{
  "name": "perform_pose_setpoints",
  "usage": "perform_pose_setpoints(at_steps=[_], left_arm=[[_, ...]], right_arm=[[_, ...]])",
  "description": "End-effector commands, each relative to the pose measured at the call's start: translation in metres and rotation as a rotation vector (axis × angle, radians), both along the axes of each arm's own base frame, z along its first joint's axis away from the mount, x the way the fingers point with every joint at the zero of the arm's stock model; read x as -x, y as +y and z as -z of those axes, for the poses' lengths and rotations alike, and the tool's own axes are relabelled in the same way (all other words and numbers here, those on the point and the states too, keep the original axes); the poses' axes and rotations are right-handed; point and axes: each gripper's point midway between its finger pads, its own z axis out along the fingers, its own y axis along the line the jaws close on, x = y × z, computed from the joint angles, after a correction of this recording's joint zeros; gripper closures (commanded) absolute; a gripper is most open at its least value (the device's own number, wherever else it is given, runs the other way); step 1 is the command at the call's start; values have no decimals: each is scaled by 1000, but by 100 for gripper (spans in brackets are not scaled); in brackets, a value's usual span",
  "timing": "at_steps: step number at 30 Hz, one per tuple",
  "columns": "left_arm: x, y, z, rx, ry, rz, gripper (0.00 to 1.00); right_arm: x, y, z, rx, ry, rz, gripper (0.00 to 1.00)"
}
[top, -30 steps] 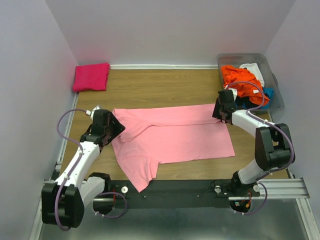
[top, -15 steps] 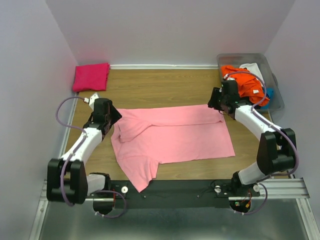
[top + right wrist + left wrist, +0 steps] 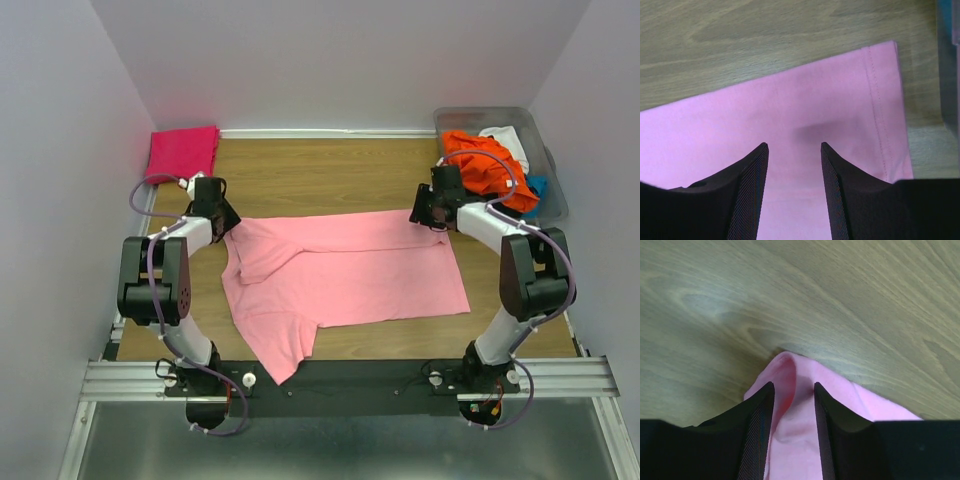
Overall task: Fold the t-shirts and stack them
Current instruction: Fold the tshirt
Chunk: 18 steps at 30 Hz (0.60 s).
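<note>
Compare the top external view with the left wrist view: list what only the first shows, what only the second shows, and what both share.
Only top external: the folded hot-pink shirt, the clear bin holding an orange shirt, and the right gripper at the light pink shirt's far right corner. Only left wrist: a raised fold of that shirt lying between the left gripper's parted fingers. Both: the light pink shirt, the wooden table, the left gripper.

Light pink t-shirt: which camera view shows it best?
Top external: the light pink t-shirt lies whole in view on the table. Left wrist shows only a bunched corner, right wrist only a flat hemmed corner.
</note>
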Motion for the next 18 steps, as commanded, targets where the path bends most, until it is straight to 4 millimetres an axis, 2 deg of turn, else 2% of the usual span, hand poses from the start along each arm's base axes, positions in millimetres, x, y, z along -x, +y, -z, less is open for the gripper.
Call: perform_pose_setpoints(at_steps=[1,3,6,7,8,12,18], left_arm=[[-22,-5,-9,6,-48,42,55],[-22,-3,-1,-1,-30,37,57],[-22,4,6,-27,-10,9,74],[-21,8,9,-44,0,-7,86],[-20,27,11,-72,14,-57,89],[-19,54,15,-123,55,-111,98],[-49,73,15,-146,77,-139,100]], right_arm=[[-7,-4,6,19,10,5,47],[-7,-5,16,31,30,5,47],[-7,-9,27,52,52,11,47],[-7,-10,29,57,56,16,47],[-6,-11,33,60,64,18,47],[-5,-10,48,47,103,29,48],[-21,-5,49,34,96,24,47]])
